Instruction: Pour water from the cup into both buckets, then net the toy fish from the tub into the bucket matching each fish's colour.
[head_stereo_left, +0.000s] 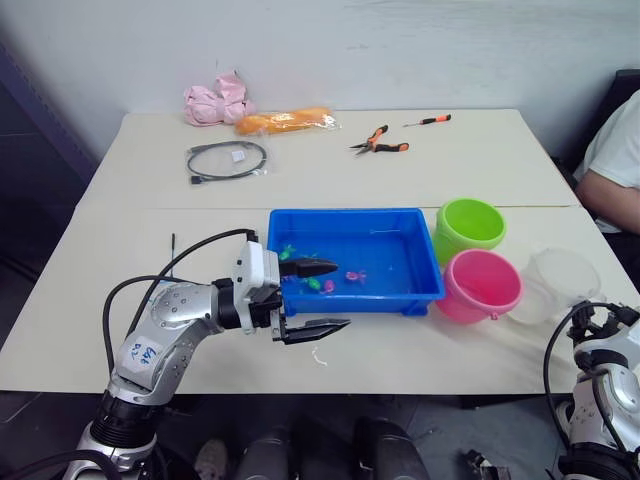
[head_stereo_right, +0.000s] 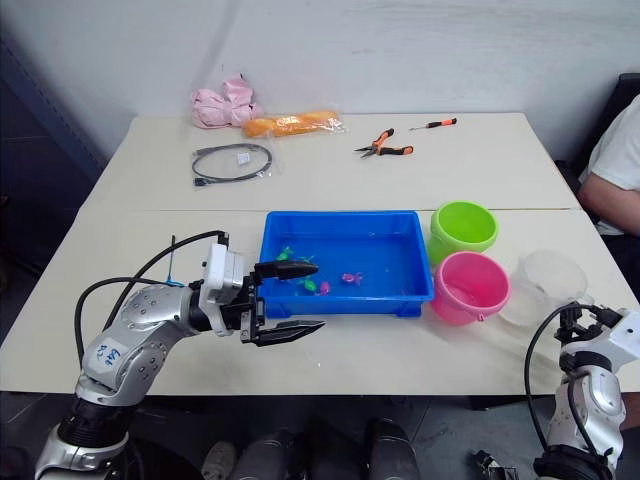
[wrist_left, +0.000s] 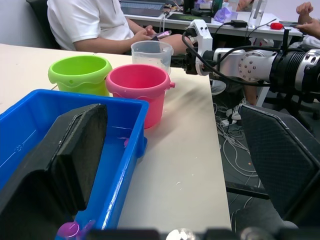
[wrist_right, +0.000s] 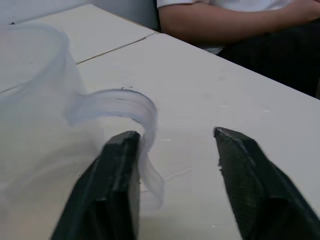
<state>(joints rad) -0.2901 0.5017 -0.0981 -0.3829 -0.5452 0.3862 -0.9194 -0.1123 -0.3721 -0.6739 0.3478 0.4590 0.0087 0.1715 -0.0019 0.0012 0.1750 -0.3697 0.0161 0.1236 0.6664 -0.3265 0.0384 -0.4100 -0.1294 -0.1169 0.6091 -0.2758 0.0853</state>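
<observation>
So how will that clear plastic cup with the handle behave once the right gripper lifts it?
The clear plastic cup looks thin-walled, so probably light and slightly flexible. Its smooth curved handle may slip between the half-open right gripper fingers.

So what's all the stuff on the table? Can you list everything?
Tub: one, blue, middle of the near table.
Toy fish: several, pink and green, inside the tub.
Buckets: two, green and pink, right of the tub.
Cup: one, clear, right of the pink bucket.
Pliers: one, orange-handled, far table.
Screwdriver: one, orange-handled, far table.
Cable: one, black, coiled, far left.
Soft bundles: pink and orange, far edge.
Person: one, white shirt, right side.
Left hand: open, at the tub's near-left corner.
Right hand: half open, at the cup's handle.
</observation>
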